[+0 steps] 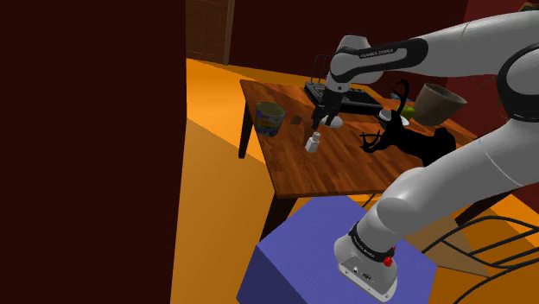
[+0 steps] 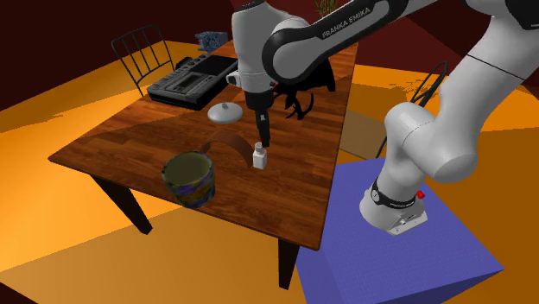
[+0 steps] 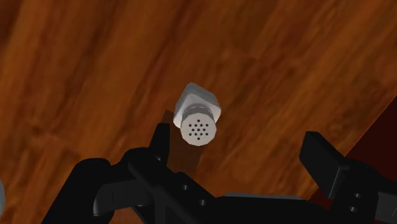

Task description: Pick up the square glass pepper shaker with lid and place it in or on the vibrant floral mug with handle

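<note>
The small square whitish shaker with perforated round lid [image 3: 198, 114] is seen upright on the brown wooden table [image 3: 95, 63], just below the black two-finger gripper [image 3: 238, 137], which is spread wide and empty. Light, rigid, slippery handling is expected (breakable, probably); its flat sides should be clasped.

Pepper shaker [image 3: 198, 118]: pale grey-white, lid lighter with small dark dots. Mug [image 2: 190, 179]: blue, yellow and green floral pattern, dark inside. Tabletop [image 2: 112, 147]: red-brown wood grain. Gripper [image 3: 238, 143]: all black. Arm [image 2: 432, 147]: white, dark joints. Stand [image 2: 415, 259]: blue-violet. Floor [image 1: 216, 190]: orange. Wall [image 1: 86, 129]: dark maroon.
</note>
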{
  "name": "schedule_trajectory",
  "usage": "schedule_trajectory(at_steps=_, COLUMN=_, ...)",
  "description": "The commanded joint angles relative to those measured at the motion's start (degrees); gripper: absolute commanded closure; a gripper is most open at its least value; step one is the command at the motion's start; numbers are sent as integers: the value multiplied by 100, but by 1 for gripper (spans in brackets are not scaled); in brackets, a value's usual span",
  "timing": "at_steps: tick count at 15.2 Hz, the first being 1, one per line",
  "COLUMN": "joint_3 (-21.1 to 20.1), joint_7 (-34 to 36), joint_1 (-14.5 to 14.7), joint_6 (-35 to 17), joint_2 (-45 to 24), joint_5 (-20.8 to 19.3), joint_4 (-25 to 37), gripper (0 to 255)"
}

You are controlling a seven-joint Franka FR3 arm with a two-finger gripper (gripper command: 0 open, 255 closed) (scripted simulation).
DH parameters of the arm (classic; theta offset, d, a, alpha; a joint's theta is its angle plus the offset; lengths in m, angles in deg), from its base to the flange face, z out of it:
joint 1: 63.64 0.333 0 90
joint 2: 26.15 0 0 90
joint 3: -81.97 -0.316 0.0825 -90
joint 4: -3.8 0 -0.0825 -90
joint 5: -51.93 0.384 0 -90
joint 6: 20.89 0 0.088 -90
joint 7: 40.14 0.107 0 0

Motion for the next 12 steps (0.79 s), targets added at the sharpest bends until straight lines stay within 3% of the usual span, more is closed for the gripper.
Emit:
schedule_trajectory(at_steps=1, joint_3=214, joint_7=-295, joint_1=-3, joint_6=-345, joint_2=-434, joint_5=153, joint_4=131, gripper=0)
schedule_trajectory(at_steps=12, joint_3=331, joint_7=-484, joint_1=10, joint_6=-1077, joint_2=-882, joint_5=319, joint_4=-163, gripper=0)
